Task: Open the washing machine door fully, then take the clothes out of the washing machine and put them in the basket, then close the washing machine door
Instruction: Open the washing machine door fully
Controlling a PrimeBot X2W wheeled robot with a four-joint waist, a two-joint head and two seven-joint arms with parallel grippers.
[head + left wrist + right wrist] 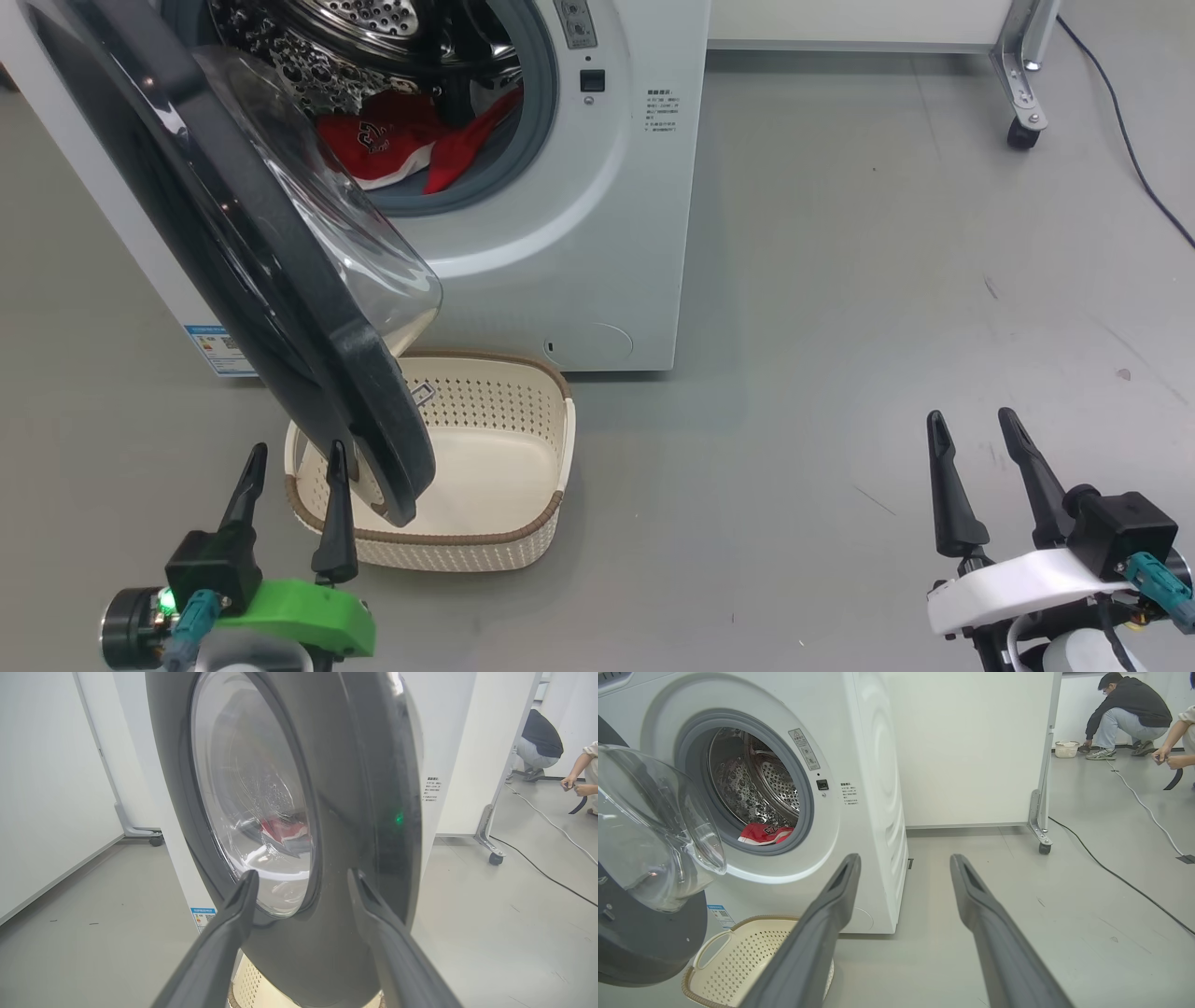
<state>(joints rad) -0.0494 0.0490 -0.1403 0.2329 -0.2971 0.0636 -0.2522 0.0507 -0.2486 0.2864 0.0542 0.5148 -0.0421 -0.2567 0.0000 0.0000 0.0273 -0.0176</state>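
The washing machine [597, 233] [873, 765] stands with its door [271, 271] [345, 812] [640, 933] swung partly open, the black rim reaching out over the basket [523, 541] [738, 956] on the floor. Red clothes [392, 140] [763, 833] lie at the bottom of the steel drum, and show through the door glass as a red patch [280, 828]. My left gripper [297, 467] [303, 877] is open, its fingers just in front of the door's outer face near its lower edge. My right gripper [973, 431] [906, 861] is open over bare floor to the machine's right.
A white partition on castors [1022, 135] [1045, 848] stands behind the machine at the right, with a black cable [1111, 872] trailing over the floor. People [1125, 714] crouch in the far background beside another small basket [1066, 749]. Grey floor stretches to the right.
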